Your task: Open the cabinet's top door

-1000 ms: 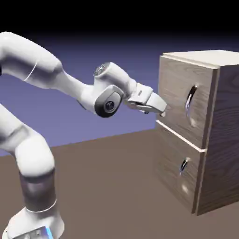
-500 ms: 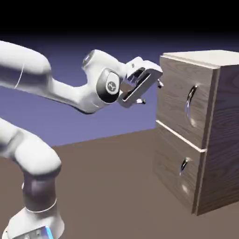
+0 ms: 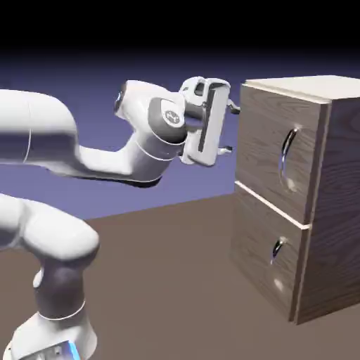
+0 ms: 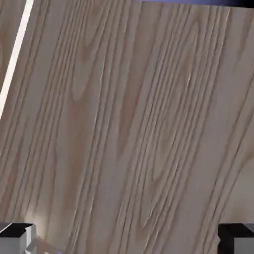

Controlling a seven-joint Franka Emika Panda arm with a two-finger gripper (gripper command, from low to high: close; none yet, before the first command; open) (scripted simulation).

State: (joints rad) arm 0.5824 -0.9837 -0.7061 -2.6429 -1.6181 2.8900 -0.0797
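At the exterior view's left, the white jointed robot arm (image 3: 49, 148) rose from its base on the brown surface (image 3: 162, 281) and reached to the right. Its two-finger gripper (image 3: 228, 129) sat level with the upper part of the cabinet, turned so that its two short fingers stood one above the other and pointed at the wood. The jaws were wide apart and held nothing. They were near the cabinet's left front edge but apart from it, with a strip of blue-violet backdrop showing between.

Further right stood the boxy grey-brown woodgrain cabinet (image 3: 337, 211) with its pale top. The top door (image 3: 264, 148), the larger upper woodgrain panel, looked shut, flush with the shorter lower panel (image 3: 256, 260) beneath it. Its long curved silver-black handle (image 3: 286, 151) ran upright toward the panel's right side, well to the right of the fingers and untouched.

In the hand view, woodgrain (image 4: 129, 124) filled nearly the whole picture, slanted, with one grey fingertip (image 4: 17, 237) in each lower corner; the handle did not show there.

This looked like the approach step, with no grip yet made. The next move probably called for carrying the hand rightward across the panel until the handle lay between the open fingers, with the hand turned so they straddled the upright bar, then closing and pulling outward.
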